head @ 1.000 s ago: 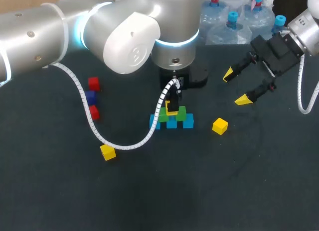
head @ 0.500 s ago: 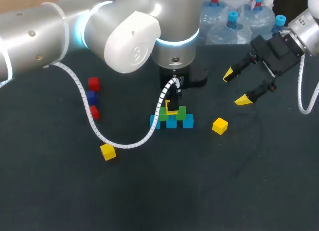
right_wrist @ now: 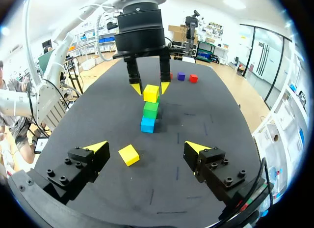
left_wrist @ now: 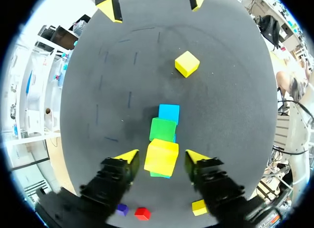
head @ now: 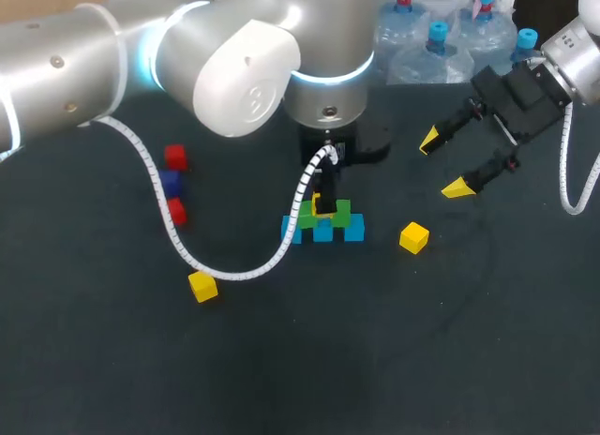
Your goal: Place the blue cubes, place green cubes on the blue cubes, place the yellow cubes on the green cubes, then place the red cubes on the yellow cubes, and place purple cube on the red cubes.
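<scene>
One boxy yellow cube (left_wrist: 161, 157), stacked

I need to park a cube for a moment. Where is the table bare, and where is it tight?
Bare: the table in front of the stack, between and nearer than the left yellow cube and right yellow cube. Crowded: around the stack, where the left pincer and its coiled cable sit, and the red cubes with the purple cube at the left.
</scene>
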